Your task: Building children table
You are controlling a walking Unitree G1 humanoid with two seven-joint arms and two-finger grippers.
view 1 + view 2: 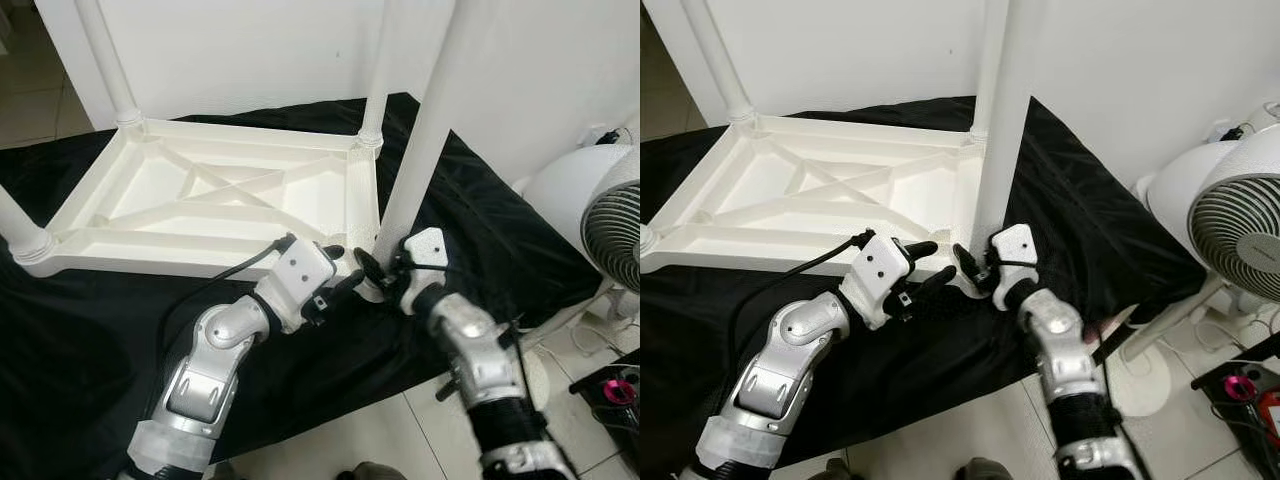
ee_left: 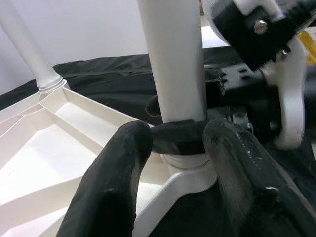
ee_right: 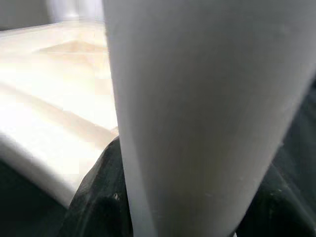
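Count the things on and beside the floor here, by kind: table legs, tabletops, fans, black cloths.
Legs: 4
Tabletop: 1
Fan: 1
Cloth: 1
Total: 7

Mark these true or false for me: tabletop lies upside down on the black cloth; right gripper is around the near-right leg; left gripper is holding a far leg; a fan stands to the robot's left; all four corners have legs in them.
1. The tabletop lies upside down on the black cloth. True.
2. The right gripper is around the near-right leg. True: its fingers flank the base.
3. The left gripper holds a far leg. False: it is at the same near-right leg, fingers apart.
4. A fan stands to the robot's left. False: it is on the right.
5. All four corners have legs. True.
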